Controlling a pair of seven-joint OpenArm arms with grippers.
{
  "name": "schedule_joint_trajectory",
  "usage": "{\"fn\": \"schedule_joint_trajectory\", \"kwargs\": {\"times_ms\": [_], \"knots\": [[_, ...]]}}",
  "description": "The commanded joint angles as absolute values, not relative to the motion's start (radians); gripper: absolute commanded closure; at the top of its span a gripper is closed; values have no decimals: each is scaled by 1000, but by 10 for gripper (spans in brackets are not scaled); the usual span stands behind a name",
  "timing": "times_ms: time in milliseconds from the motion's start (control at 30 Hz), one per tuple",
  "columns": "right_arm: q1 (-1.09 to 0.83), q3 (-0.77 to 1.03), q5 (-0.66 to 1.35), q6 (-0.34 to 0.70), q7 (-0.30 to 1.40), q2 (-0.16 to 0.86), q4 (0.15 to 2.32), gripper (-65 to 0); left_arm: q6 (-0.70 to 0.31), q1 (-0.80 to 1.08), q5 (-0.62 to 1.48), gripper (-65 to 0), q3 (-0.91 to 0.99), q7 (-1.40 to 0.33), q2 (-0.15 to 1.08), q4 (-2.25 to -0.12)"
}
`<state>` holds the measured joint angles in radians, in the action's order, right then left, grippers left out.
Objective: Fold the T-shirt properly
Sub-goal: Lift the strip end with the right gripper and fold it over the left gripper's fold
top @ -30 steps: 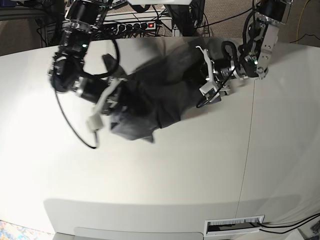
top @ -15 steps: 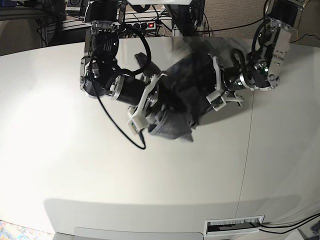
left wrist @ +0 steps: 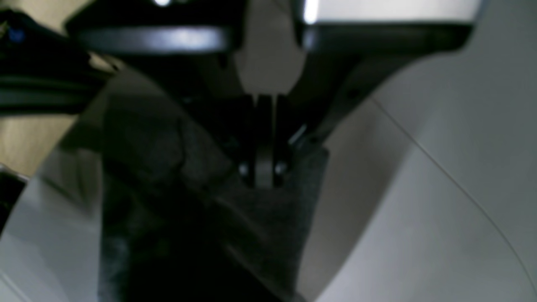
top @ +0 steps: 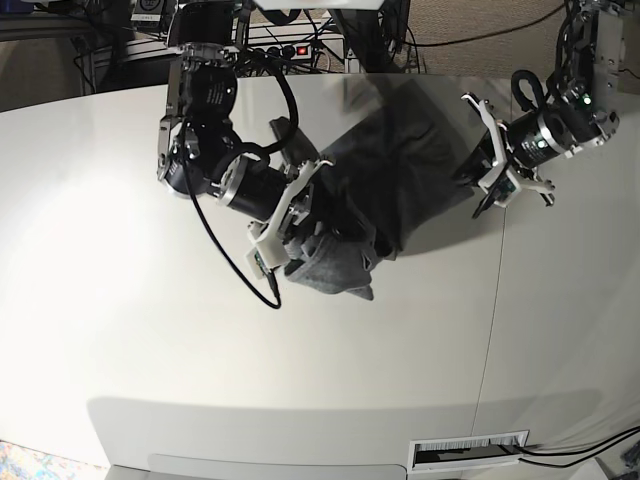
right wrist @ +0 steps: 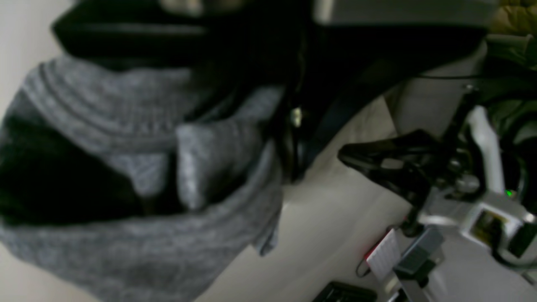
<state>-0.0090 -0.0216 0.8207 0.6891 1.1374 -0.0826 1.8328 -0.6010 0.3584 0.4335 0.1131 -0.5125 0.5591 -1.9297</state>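
Left pincer [top: 487, 172] pulled T-shirt [top: 390, 190] farther right

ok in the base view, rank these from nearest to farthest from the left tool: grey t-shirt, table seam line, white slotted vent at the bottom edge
1. The heather-grey knit T-shirt: gripped by the left tool.
2. The thin table seam line: just below it.
3. The white slotted vent: far off at the table's near edge.

No text, label, brand or number can be read in any view; the small white tag [right wrist: 384, 256] near the right edge of the right wrist view is too blurred to make out.
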Motion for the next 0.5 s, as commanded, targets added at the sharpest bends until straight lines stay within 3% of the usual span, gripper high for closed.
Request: {"fn": "schedule_joint_trajectory", "kwargs": {"times_ms": [0, 300, 467], "knots": [[14, -31, 868, 698, 1120, -99, 1851, 0, -602, 367, 426, 0, 121, -459, 568, -1913], [14, -36, 939, 698, 1164, -125, 1851, 0, -604, 311, 410, 0, 121, -335, 551, -1678], [14, -109, 936, 698, 1173, -125, 1851, 0, -656, 271, 411, 0, 121, -328, 532, -1602]]}}
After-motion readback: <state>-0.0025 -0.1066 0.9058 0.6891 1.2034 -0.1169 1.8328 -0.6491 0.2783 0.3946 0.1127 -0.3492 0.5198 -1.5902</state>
